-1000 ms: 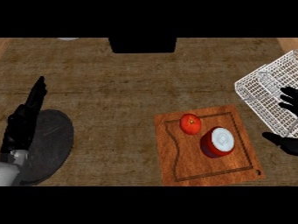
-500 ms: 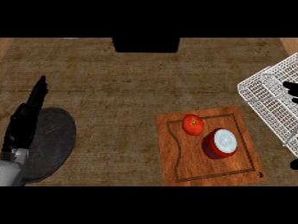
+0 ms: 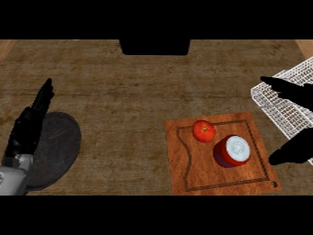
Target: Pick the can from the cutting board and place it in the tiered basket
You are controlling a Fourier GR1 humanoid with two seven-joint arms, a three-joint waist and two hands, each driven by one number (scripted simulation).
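Rough brown counter fills our view, with a wooden cutting board [image 3: 220,156] lying toward the lower right. On that board stands the can [image 3: 232,151], upright, its pale lid facing us and its red wall showing below, so its long axis runs nearly straight up at our view. It sits on the board's right half, just beside a tomato [image 3: 204,131] that lies up and to its left, the two close or perhaps touching.

Our right hand [image 3: 306,120] is by far the nearer one. It hangs just to the right of the can, overlapping the wire tiered basket [image 3: 291,81] at the right edge. Its fingers are spread wide, one long finger pointing up-left across the basket, the thumb reaching down toward the board's right edge; nothing is held. The can lies leftward and slightly below the palm, so we judge the coming move to be a short sideways reach, closing round the can's wall from the right.

Our left hand [image 3: 30,123] rests well apart at the far left, fingers straight and together, over a dark round plate [image 3: 60,149].
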